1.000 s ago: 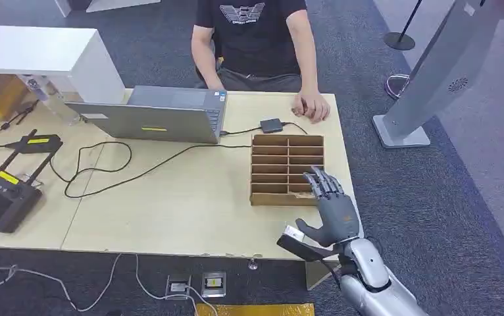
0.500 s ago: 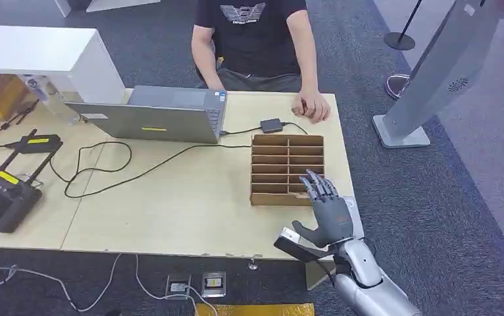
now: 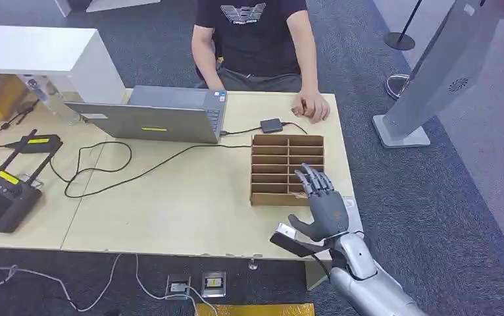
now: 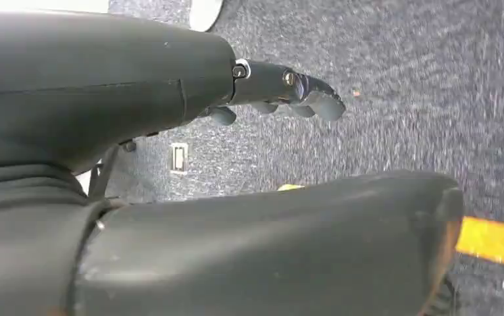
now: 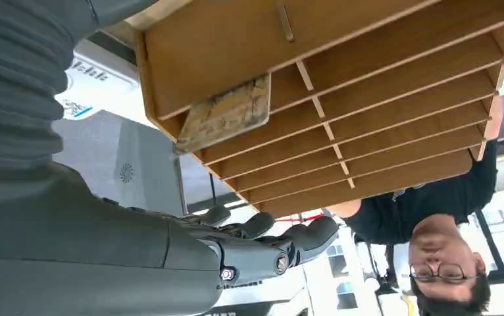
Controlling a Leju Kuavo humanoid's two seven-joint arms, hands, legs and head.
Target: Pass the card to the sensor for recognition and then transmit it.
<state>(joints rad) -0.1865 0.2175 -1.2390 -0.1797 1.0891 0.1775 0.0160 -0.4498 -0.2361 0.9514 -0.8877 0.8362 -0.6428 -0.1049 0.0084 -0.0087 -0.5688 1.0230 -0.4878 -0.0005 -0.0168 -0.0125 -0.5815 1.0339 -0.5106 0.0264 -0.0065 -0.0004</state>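
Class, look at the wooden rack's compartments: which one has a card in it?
The wooden rack holds one card: it sits in the end compartment of the right column, nearest the table's front edge, by the right robot hand. The other visible compartments look bare.

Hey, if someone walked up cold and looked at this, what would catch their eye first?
Probably the robot's right hand, fingers spread and holding nothing, over the near right corner of the wooden slotted rack on the table. One card sits in a rack slot. A person in a black shirt sits across the table behind a laptop.
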